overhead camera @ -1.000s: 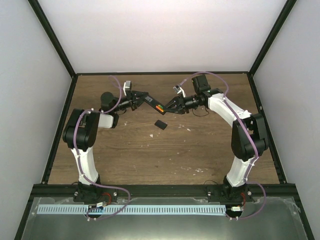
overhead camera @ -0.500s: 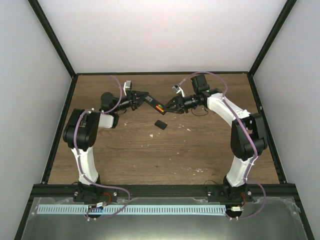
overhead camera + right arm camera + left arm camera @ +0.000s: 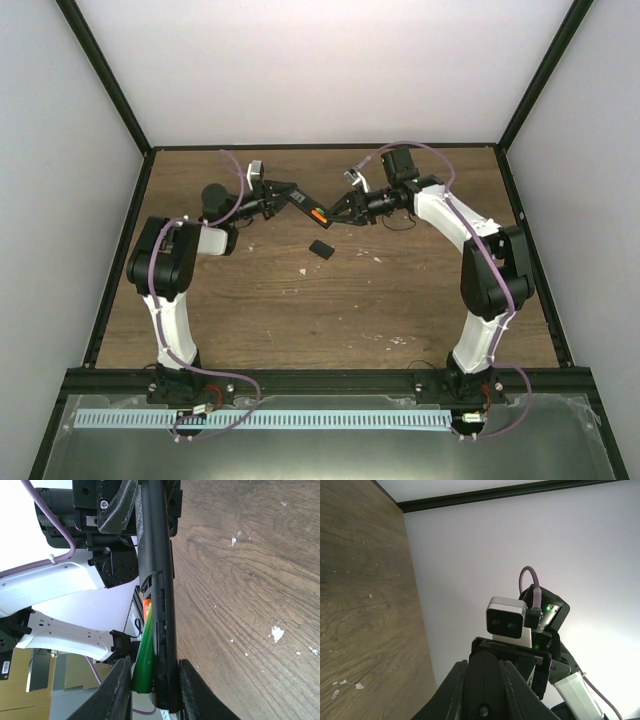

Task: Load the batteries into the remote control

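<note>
Roughly midway, I judge: the left gripper is clamped on the remote control, which is raised at upper centre of the overhead view. One battery sits tilted in its open bay, and the right gripper straddles that end; whether it pinches is unclear. I see a second battery beside it, and the cover lies on the table, so seating and closing remain.

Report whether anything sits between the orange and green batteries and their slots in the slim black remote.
Nothing visible does. The orange and green cylindrical batteries lie against the slim black plastic remote control, flanked by the right gripper's fingers. The small black squarish cover lies apart on the brown wooden table.
</note>
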Available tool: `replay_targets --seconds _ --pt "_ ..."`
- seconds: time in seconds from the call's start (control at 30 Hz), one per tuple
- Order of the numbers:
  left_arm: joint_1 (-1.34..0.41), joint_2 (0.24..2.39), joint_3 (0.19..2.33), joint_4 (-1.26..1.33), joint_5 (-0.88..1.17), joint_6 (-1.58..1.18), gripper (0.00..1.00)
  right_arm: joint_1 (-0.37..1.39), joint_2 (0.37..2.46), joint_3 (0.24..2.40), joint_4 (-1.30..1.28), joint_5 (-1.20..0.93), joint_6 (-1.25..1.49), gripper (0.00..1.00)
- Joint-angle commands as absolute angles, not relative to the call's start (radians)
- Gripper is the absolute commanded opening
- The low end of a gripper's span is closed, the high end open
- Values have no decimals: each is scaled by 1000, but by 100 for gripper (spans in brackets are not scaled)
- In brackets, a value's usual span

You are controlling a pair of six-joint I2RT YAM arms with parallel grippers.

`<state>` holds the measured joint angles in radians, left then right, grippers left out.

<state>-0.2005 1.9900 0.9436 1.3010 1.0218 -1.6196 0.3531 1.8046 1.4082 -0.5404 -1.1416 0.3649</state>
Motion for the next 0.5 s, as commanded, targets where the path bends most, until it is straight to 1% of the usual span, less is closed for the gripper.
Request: replay_targets --seconds 0.0,0.27,0.47 --pt "-216 2014 958 1301 1026 -1574 0 393 1810 1484 -500 -1182 368 17" --pt "-215 2008 957 1224 991 -1526 0 402 1811 1491 -511 -1172 364 17" --pt "-216 1981 968 1101 970 -1449 0 406 1815 1497 -520 -1163 362 17"
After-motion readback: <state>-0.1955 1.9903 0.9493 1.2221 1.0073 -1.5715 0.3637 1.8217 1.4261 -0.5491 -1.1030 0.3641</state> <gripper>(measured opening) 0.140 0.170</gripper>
